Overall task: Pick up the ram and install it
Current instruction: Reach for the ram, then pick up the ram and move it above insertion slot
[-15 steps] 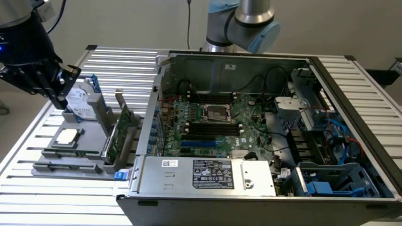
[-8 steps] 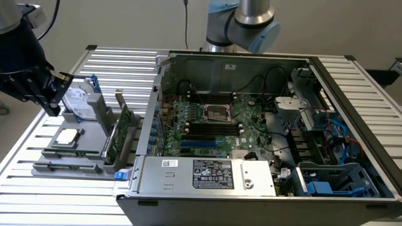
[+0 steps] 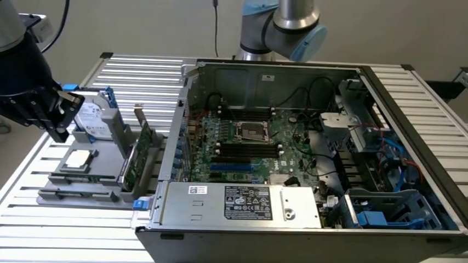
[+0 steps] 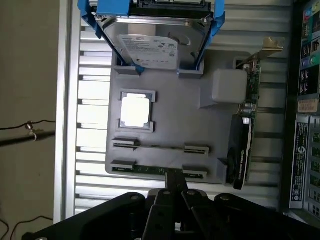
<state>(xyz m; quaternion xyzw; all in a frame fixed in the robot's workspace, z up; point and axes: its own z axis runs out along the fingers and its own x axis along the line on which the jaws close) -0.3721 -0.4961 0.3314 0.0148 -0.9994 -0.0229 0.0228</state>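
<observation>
From my remote seat, the job reads as barely begun. The ram [image 4: 145, 170] [image 3: 79, 191] lies edge-up in its grey tray [image 4: 170, 125] [image 3: 102, 159] on the slatted counter [image 3: 66, 230], with a second stick [image 4: 160, 147] just beside it. Taking the open computer case [image 3: 409, 109] as the dial's centre in the exterior view, the tray sits at nine o'clock and the gripper [image 3: 61, 135] [image 4: 174, 176] hangs above it at about ten. Its fingers are pressed together on nothing, tip directly over the ram. I judge lifting and seating are not yet done; the black memory slots [image 3: 247, 148] on the motherboard look unfilled.

The hard drive [image 4: 152, 45] and the power supply [image 3: 245, 205] both carry printed labels, but I can't read any brand or wording on them.
</observation>
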